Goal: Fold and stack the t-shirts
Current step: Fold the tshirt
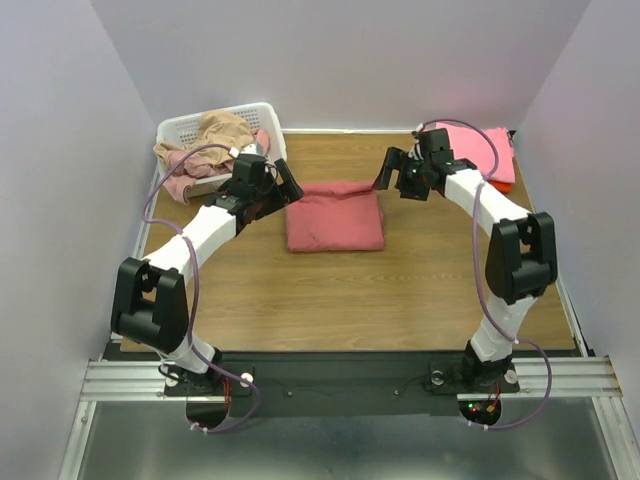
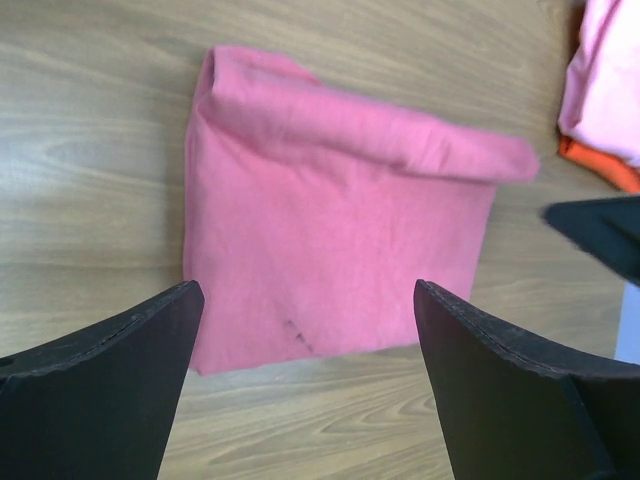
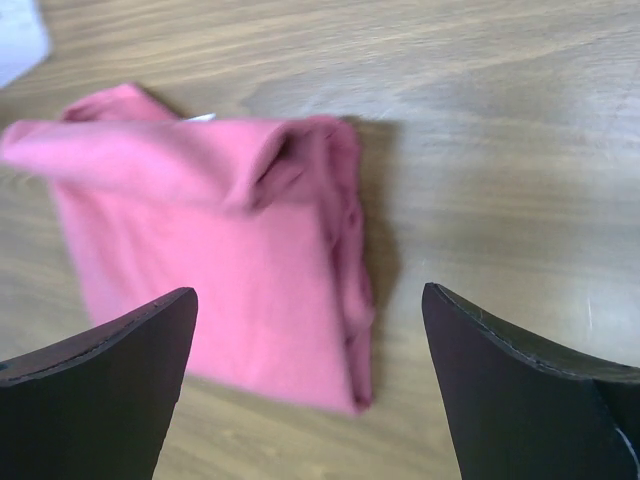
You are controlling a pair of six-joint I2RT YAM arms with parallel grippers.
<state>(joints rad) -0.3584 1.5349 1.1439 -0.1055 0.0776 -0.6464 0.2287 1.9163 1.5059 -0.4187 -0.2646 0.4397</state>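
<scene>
left pincer [image 1: 290, 182]: jaws wide apart | right pincer [image 1: 390, 172]: jaws wide apart | both arms bent inward

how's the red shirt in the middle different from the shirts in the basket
The dusty red shirt is folded into a flat rectangle; the basket shirts are crumpled in a heap. The red shirt lies on the table; the basket shirts sit far left in the white basket. Both are plain cloth.

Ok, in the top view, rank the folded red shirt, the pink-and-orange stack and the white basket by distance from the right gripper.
1. folded red shirt, mid-table, just left of the right gripper.
2. pink-and-orange stack, far right corner, behind that arm.
3. white basket, far left corner.
</scene>
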